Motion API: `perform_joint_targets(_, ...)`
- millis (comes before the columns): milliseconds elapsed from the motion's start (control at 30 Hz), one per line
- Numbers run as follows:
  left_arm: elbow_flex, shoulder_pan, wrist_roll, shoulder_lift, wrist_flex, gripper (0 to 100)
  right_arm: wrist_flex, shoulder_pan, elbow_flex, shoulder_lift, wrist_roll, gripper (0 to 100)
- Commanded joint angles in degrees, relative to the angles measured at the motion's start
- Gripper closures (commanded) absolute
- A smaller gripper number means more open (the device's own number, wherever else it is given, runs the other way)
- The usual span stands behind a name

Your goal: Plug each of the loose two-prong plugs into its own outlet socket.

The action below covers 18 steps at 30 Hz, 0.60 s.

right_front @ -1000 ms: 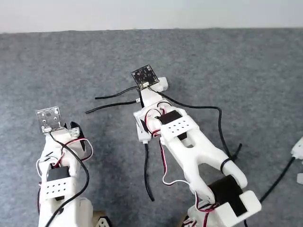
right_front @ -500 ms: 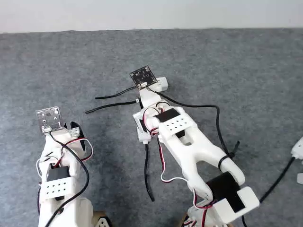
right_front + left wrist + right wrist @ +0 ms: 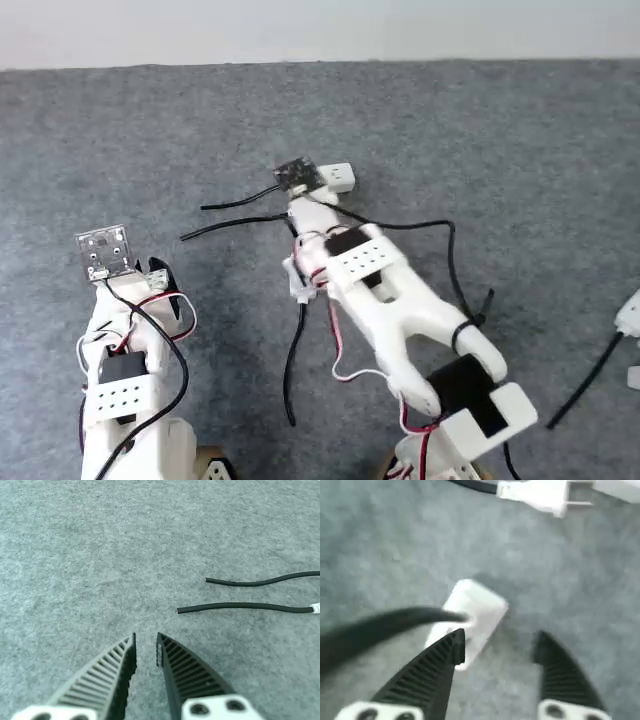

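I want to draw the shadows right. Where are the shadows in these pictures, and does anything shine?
High view: soft even light, only a faint shadow on the grey carpet beside the white right arm. Right wrist view: a darker patch of shadow hugs the white plastic block with a black cable. Left wrist view: the two thin black cables cast hardly any shadow; no glare there.

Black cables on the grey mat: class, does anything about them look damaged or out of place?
Yes. Two black cables lie loose on the mat ahead of the left gripper, each ending in a blunt bare tip with no plug there, as if cut.
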Motion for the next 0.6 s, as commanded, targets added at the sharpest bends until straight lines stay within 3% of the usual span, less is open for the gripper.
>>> perform_joint_targets(0,-0.4,-0.3,0.3,-1.1,-1.4,94,0.9,-2.9,-3.1,0.8,0.1,54.6)
perform_joint_targets(467,-0.4,-0.3,0.3,-1.1,-1.4,94,2.0,-3.3,-16.3,14.4,-8.6,52.8)
perform_joint_targets(567,-0.4,-0.3,0.3,-1.1,-1.4,94,5.4,-3.3,-19.8,16.5,-8.6,59.5)
